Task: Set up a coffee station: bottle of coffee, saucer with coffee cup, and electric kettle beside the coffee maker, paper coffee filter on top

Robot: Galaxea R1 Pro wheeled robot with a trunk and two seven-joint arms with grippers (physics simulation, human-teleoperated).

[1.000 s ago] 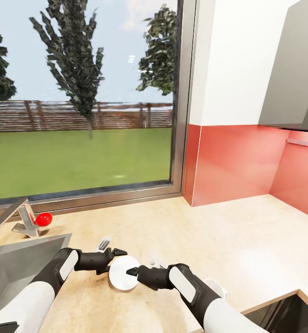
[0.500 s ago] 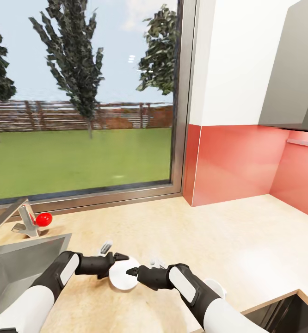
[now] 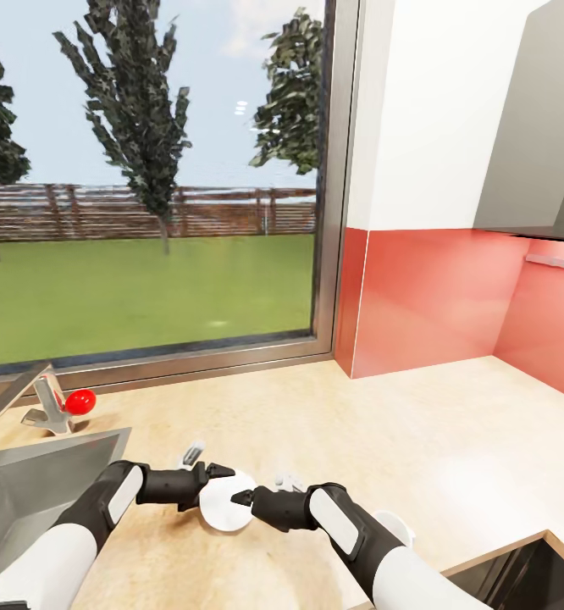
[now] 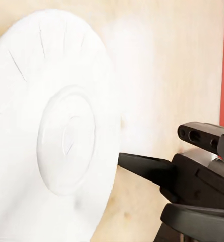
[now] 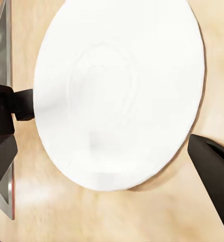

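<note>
Saucer point(image 3: 228, 501) lies on the beige countertop point(image 3: 417, 432) (window behind), gripped by left pincer point(image 3: 218, 471), right pincer point(image 3: 241, 498) open beside it.

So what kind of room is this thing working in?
Most likely a kitchen: a steel sink with a tap is set into a pale countertop, a red backsplash behind, and a big window onto a lawn.

— What lies beyond the beige countertop point(image 3: 451, 432)?
— A large window point(image 3: 146, 186) showing trees and lawn, a steel sink point(image 3: 28, 483) with faucet point(image 3: 24, 398), and a red backsplash point(image 3: 434, 296).
</note>
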